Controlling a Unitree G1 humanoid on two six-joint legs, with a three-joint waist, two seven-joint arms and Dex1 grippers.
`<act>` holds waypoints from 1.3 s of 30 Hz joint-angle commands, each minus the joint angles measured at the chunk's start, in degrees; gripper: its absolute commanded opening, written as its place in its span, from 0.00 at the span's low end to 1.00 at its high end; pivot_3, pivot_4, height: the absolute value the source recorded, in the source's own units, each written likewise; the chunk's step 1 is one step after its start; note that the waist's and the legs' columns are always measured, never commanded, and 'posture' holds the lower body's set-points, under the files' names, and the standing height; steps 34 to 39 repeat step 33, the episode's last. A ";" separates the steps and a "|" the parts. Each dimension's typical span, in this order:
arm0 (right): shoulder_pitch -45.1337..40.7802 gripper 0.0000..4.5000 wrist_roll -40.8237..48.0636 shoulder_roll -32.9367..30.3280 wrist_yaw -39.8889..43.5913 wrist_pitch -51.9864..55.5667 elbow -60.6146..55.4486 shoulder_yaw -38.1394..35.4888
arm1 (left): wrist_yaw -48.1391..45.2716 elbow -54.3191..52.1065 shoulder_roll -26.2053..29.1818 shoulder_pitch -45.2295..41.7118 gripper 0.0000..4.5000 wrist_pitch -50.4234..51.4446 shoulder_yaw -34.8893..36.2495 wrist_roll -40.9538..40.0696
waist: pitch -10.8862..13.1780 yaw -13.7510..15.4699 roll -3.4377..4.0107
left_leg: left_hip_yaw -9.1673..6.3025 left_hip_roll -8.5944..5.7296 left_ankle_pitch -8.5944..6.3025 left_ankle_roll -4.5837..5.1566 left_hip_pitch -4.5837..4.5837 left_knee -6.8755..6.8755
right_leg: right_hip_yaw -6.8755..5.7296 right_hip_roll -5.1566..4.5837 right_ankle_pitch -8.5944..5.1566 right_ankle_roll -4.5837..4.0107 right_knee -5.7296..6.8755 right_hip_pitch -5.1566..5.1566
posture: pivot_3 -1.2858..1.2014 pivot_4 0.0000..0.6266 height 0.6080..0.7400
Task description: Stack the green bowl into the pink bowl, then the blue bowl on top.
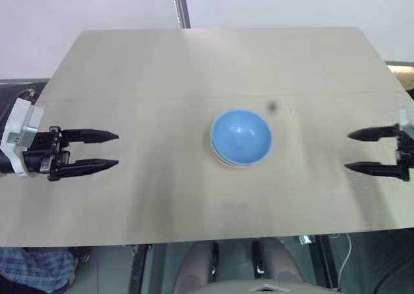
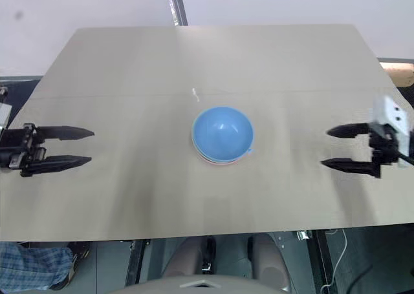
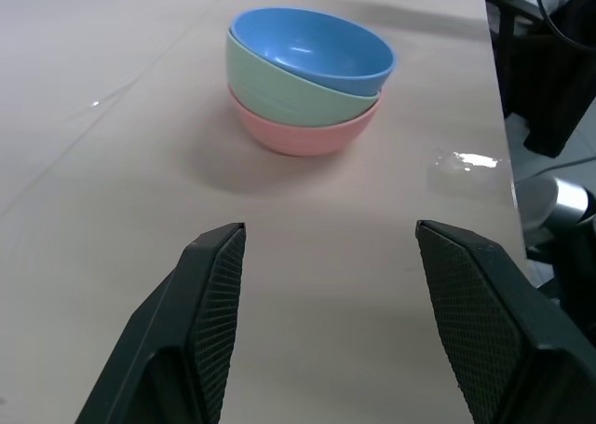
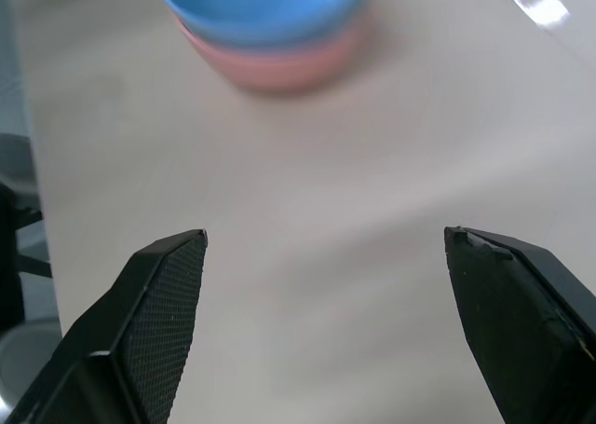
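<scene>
Three bowls stand nested in the middle of the table. The blue bowl (image 3: 312, 47) is on top, the green bowl (image 3: 279, 88) sits under it, and the pink bowl (image 3: 298, 135) is at the bottom on the tabletop. My left gripper (image 1: 116, 150) hovers open over the table's left side, pointing toward the stack and well apart from it. Over the right side my right gripper (image 2: 326, 148) is open too, empty, facing the stack from a similar distance.
The pale wooden table (image 1: 194, 68) spreads wide around the stack. A metal pole (image 1: 180, 3) rises behind its far edge. A small shiny spot (image 1: 272, 106) marks the surface just behind the bowls. Cables hang off the table's near right corner (image 2: 336, 249).
</scene>
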 commanded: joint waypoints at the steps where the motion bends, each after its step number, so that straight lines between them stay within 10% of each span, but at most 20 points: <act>1: 1.58 0.98 1.79 -1.15 0.99 -4.07 3.55 -6.68 | 2.58 -4.09 -1.93 3.35 0.69 1.85 6.42 -0.79 | 0.01 -0.22 0.03 | 0.04 0.02 0.00 0.00 0.06 0.00 | 0.07 0.01 0.00 0.00 0.07 0.01 | 0.52 0.24 1.00; 16: 5.82 0.98 3.05 -2.08 2.69 -9.03 7.87 -10.30 | 7.97 -14.22 -9.05 18.22 0.69 8.21 21.22 -1.20 | 0.01 0.36 0.03 | 0.01 0.06 -0.03 0.02 0.81 -0.12 | 0.20 -0.12 0.00 0.00 -0.09 0.76 | 0.52 0.24 1.00; 39: 10.58 0.98 3.67 -2.06 2.33 -12.01 6.61 -12.36 | 8.28 -15.62 -10.85 19.72 0.69 6.76 20.63 0.16 | -0.01 1.27 0.05 | 0.00 0.05 -0.03 0.01 0.80 -0.16 | 0.21 -0.16 0.00 -0.01 -0.16 0.76 | 0.52 0.24 1.00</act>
